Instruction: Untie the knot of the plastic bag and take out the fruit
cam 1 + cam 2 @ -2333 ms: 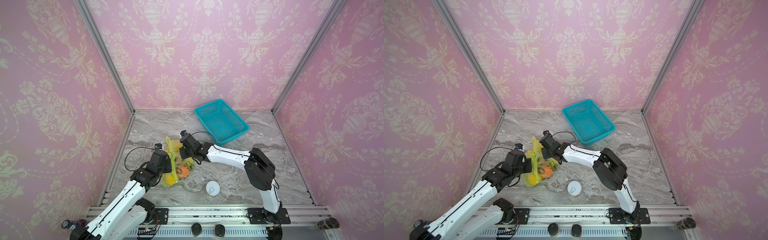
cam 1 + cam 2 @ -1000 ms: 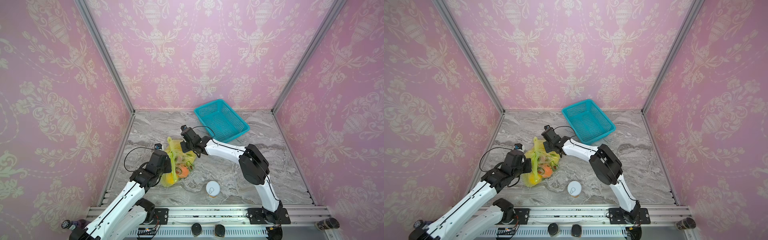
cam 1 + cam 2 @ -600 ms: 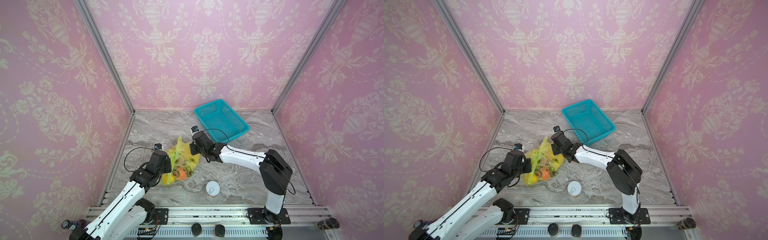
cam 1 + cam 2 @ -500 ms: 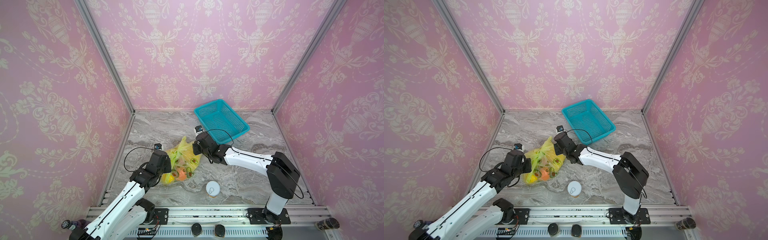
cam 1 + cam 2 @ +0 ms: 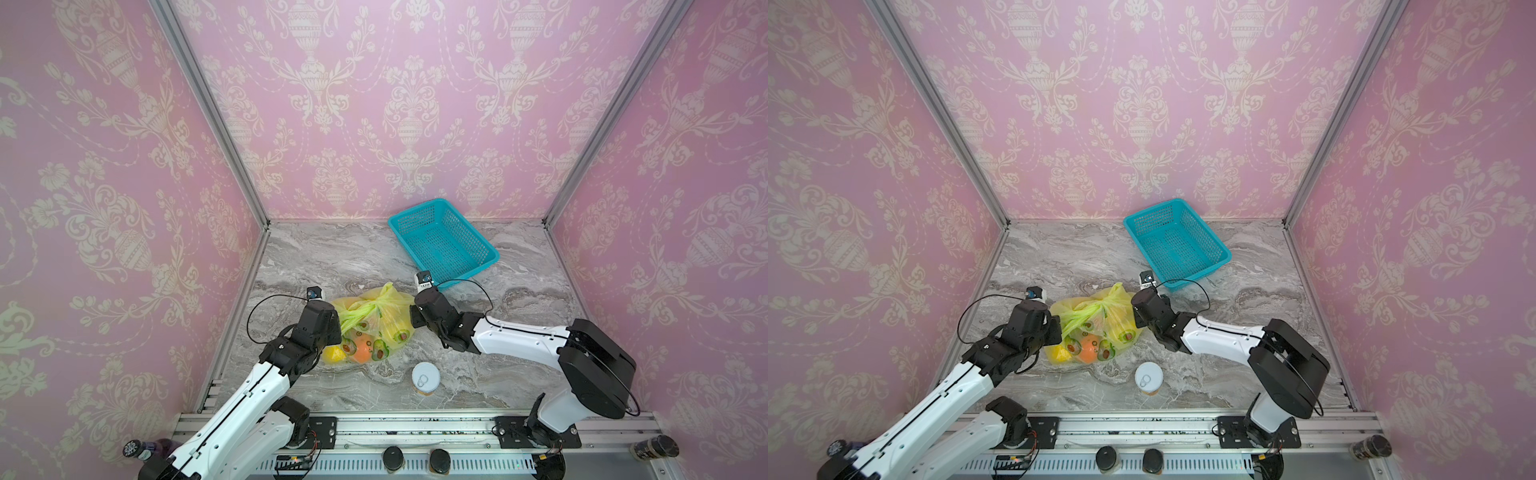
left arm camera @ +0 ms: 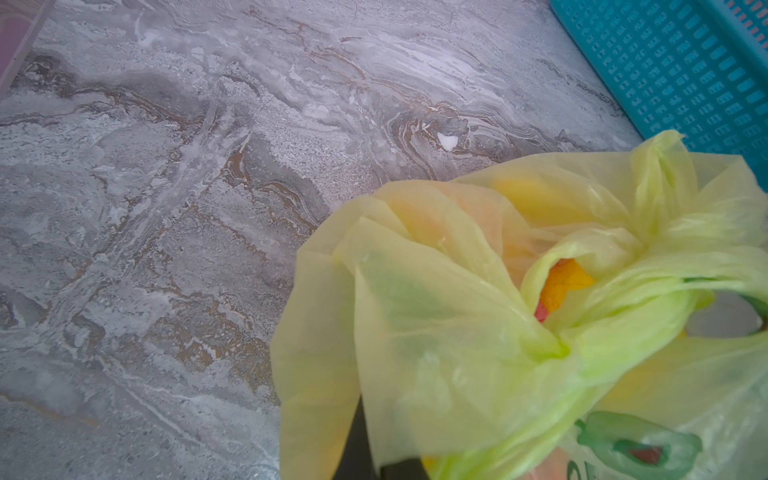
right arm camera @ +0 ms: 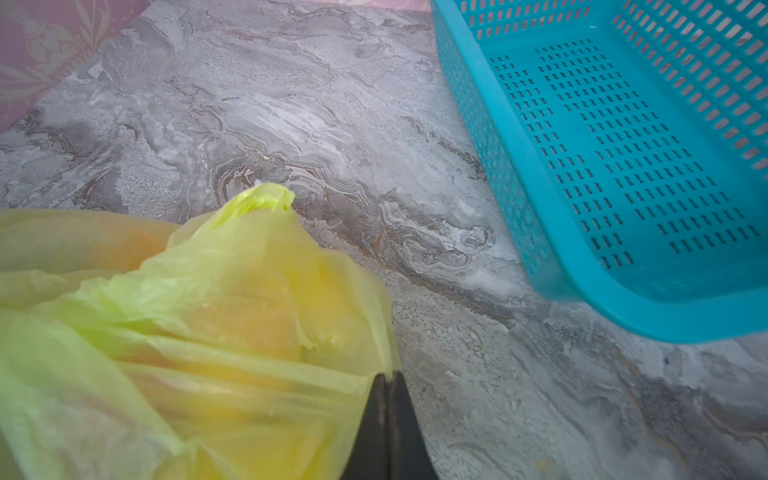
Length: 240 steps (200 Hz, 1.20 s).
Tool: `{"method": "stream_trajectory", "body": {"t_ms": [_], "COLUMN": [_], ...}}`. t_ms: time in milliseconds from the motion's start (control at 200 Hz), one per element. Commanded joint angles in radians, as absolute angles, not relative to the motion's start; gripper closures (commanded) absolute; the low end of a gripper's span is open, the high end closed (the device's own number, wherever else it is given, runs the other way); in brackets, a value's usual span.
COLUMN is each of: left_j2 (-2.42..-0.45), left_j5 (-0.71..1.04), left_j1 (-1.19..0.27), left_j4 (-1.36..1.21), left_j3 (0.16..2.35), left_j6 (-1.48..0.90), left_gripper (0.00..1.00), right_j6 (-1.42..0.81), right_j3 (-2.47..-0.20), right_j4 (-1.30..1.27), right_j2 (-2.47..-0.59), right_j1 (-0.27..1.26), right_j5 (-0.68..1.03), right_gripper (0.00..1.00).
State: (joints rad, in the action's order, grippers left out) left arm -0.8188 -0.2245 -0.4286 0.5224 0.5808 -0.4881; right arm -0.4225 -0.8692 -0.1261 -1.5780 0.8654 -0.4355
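The plastic bag (image 5: 376, 320) is seen on the table (image 5: 519, 299), pinched at opposite sides by the closed left gripper (image 6: 361, 440) and right gripper (image 7: 388, 386); the knot (image 5: 368, 309) is judged not yet undone, the fruit (image 5: 362, 351) not yet removed.

One plastic bag (image 5: 388, 318), one teal basket (image 5: 417, 206), one white-lidded can (image 5: 426, 376), two robot arms (image 5: 249, 399) (image 5: 519, 336).

A grey marbled tabletop (image 5: 324, 257) is shown in both top views. The plastic bag (image 5: 386, 309) is rested on it left of centre, a teal mesh basket (image 5: 444, 245) is set toward the back, and a white-lidded can (image 5: 426, 375) is stood near the front edge.
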Motion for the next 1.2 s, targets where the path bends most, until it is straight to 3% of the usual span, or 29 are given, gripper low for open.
{"method": "stream_trajectory", "body": {"t_ms": [0,761,816,906,976,1086,1196], "left_j2": [-0.818,-0.792,-0.793,-0.794,-0.792,-0.79,-0.79], "left_j5": [-0.271,-0.284,-0.271,-0.251,-0.243,-0.226,-0.224], "left_j1": [-0.422,-0.396,-0.396,-0.396,-0.396,-0.396,-0.396], "left_j4": [0.56,0.572,0.568,0.559,0.556,0.548,0.548], "left_j3": [0.6,0.595,0.595,0.594,0.591,0.591,0.59], "left_j6": [-0.502,-0.511,-0.506,-0.499,-0.497,-0.492,-0.492], "left_gripper": [1.0,1.0,1.0,1.0,1.0,1.0,1.0], "right_j6": [-0.443,-0.47,-0.449,-0.403,-0.358,-0.304,-0.276], "right_j3": [-0.83,-0.62,-0.616,-0.619,-0.647,-0.739,-0.858], "right_j4": [-0.154,-0.362,-0.364,-0.351,-0.316,-0.225,-0.14], "right_j2": [-1.543,-1.405,-1.384,-1.342,-1.312,-1.319,-1.397], "right_j1": [0.858,0.853,0.859,0.89,0.928,0.987,1.033], "right_j5": [-0.504,-0.533,-0.523,-0.534,-0.551,-0.563,-0.558], "right_gripper": [1.0,1.0,0.89,0.55,0.34,0.17,0.12]}}
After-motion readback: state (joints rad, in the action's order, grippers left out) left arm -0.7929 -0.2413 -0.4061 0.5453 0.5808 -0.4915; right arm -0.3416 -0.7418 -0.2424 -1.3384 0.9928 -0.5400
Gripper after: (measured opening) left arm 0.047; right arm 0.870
